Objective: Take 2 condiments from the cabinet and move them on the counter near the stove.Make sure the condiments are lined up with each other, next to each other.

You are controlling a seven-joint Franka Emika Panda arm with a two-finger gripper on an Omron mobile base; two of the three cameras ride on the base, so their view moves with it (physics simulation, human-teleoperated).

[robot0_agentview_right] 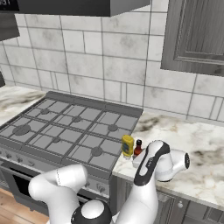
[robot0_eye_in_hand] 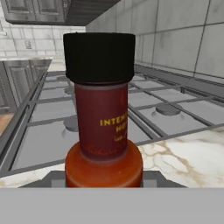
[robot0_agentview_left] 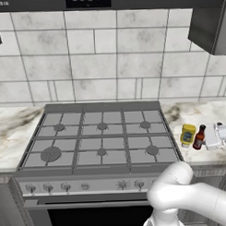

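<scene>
Pincer (robot0_agentview_left: 216,135) low at table (robot0_agentview_right: 205,144) level, right of stove (robot0_agentview_left: 101,133); spread or pinching, cannot tell. Red sauce bottle (robot0_eye_in_hand: 102,113) stands upright directly ahead, very close. Yellow bottle (robot0_agentview_left: 188,135) sits just beyond it, stove-side, apparently touching, roughly lined up.

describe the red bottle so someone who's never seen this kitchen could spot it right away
Find the grey six-burner stove; just right of it, on the marbled counter near the front edge, stand two small bottles side by side. The red sauce bottle is the one farther from the stove, with the gripper right at it. Unlike the squat yellow bottle, it is slim, dark red and black-capped.
</scene>
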